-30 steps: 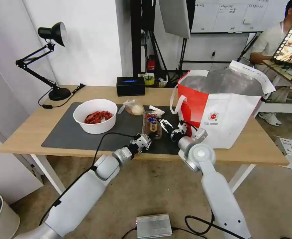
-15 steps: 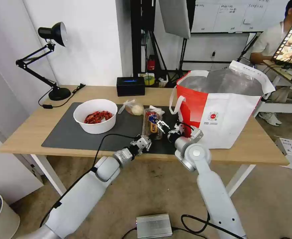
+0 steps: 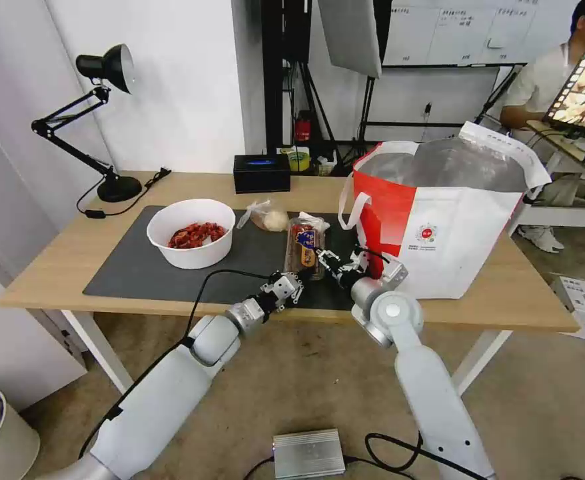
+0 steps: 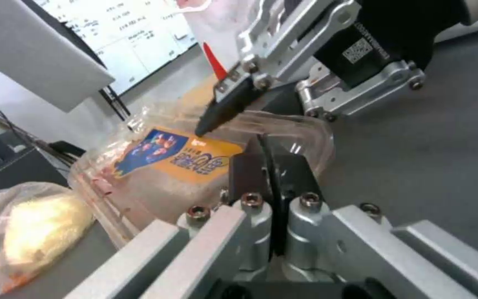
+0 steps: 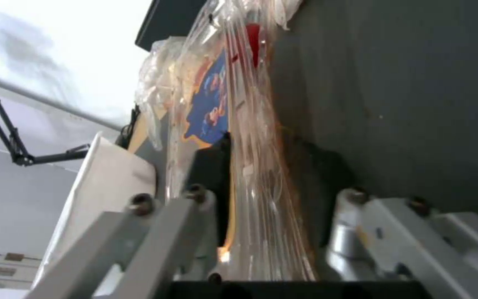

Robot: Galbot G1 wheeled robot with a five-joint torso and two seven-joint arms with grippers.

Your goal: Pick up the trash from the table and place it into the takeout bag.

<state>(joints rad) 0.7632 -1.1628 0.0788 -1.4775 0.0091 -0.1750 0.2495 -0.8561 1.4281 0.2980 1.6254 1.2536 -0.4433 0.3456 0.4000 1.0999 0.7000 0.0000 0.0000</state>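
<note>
The clear plastic tray (image 3: 302, 241) with a blue and orange label lies on the dark mat (image 3: 139, 273), with the crumpled tissue (image 3: 314, 222) at its far end. My right gripper (image 3: 324, 257) is partly open at the tray's right edge. In the right wrist view the tray (image 5: 250, 137) runs between the fingers of the right gripper (image 5: 264, 149). My left gripper (image 3: 294, 285) hovers just before the tray's near end, and its fingers (image 4: 272, 166) are pressed together on nothing. Also on the mat are the white bowl (image 3: 191, 233) of red shells and the clear bag with a beige lump (image 3: 270, 218). The takeout bag (image 3: 452, 227) stands open at the right.
A black tissue box (image 3: 261, 172) sits at the back of the light-wood table (image 3: 59, 260), and a black desk lamp (image 3: 109, 120) stands at the back left. The bag's white loop handle (image 3: 352, 200) hangs close to my right gripper. A person sits behind the bag, away from the table.
My right gripper has partly closed at the tray's edge, and the tray has shifted slightly away toward the tissue. My left gripper has hardly moved.
</note>
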